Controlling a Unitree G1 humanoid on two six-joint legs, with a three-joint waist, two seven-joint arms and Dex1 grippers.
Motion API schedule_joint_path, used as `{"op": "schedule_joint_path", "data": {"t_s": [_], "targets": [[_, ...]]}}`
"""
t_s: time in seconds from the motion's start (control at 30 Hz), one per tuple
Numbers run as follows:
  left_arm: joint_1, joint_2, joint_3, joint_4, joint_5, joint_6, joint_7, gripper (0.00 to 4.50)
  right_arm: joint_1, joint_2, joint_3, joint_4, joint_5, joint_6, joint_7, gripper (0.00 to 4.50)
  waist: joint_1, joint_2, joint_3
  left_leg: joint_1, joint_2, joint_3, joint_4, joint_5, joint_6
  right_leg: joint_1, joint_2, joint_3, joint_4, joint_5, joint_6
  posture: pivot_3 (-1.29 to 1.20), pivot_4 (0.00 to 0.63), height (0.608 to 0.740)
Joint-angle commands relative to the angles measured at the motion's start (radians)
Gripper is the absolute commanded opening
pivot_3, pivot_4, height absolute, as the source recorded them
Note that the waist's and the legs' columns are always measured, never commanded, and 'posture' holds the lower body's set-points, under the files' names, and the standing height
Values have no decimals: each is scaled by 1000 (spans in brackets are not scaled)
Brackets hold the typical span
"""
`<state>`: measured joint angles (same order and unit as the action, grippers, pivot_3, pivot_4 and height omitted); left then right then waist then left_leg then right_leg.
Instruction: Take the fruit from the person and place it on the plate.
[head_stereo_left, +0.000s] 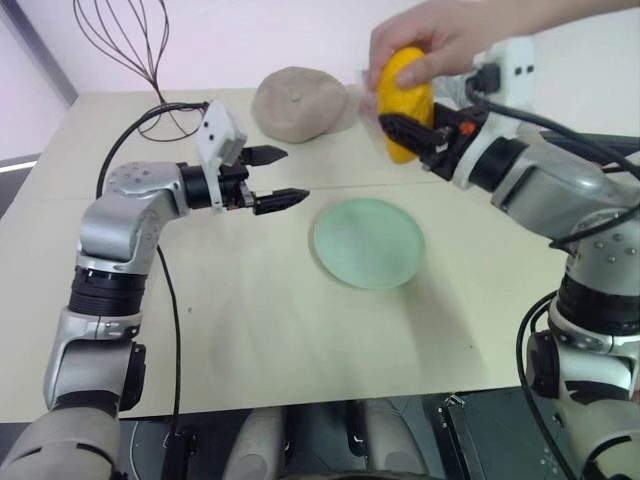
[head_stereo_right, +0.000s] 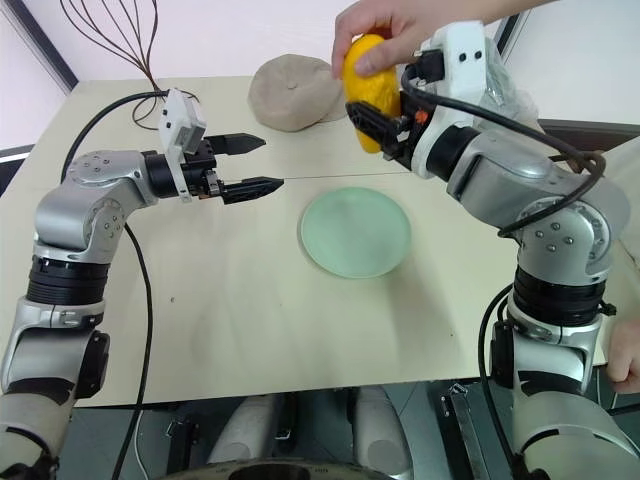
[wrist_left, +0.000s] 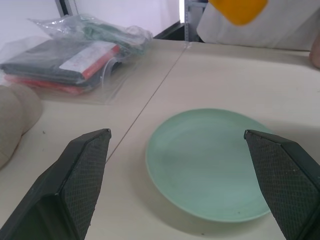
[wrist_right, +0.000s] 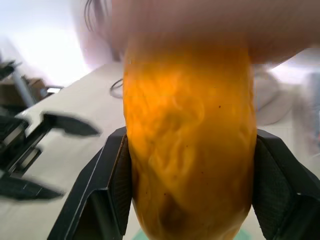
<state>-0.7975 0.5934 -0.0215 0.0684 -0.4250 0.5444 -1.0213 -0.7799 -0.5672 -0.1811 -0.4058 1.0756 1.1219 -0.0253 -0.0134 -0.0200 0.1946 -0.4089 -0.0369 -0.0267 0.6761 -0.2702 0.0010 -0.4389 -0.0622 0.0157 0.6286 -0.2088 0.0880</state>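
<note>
Clamping the fruit (head_stereo_right: 366, 88) in my right gripper (head_stereo_right: 378, 122) while the person's hand (head_stereo_right: 392, 28) is gripping its top above the plate (head_stereo_right: 355, 232), I am holding my left gripper (head_stereo_right: 251, 165) open, empty.

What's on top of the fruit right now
A person's hand wraps over the top of the fruit, hiding that end. Lower down, the right claw is shut on it.
</note>
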Motion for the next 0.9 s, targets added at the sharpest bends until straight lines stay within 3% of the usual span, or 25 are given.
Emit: {"op": "schedule_joint_path", "data": {"t_s": [0.03, 0.37, 0.73, 0.87, 0.9], "targets": [[-8, 15, 26, -24, -9, -2, 1, 4500, 65, 32, -2, -67, 29, 16, -15, 2445, 1, 0, 0, 0, 0, 0, 0, 0, 0, 0, 0, 0, 0, 0, 0, 0, 150, 740], [-15, 19, 24, -16, -4, -2, 5, 4500, 244, 132, 81, 31, -110, 51, -72, 2445, 0, 0, 0, 0, 0, 0, 0, 0, 0, 0, 0, 0, 0, 0, 0, 0, 150, 740], [2, 26, 30, -46, -9, 15, 21, 4500, 314, 123, 139, 65, -290, 44, 12, 2445, -1, 0, 0, 0, 0, 0, 0, 0, 0, -1, 2, -1, 0, 0, 0, 0, 150, 740], [7, 28, 30, -55, -14, 22, 26, 4500, 314, 127, 136, 49, -322, 50, 41, 4315, -1, 0, 0, 0, 0, 0, 0, 0, 0, -1, 2, -1, 0, 0, 0, 0, 150, 740], [8, 28, 30, -56, -14, 23, 26, 4500, 312, 128, 133, 44, -328, 51, 47, 4458, -1, 0, 0, 0, 0, 0, 0, 0, 0, -1, 2, -1, 0, 0, 0, 0, 150, 740]]}}
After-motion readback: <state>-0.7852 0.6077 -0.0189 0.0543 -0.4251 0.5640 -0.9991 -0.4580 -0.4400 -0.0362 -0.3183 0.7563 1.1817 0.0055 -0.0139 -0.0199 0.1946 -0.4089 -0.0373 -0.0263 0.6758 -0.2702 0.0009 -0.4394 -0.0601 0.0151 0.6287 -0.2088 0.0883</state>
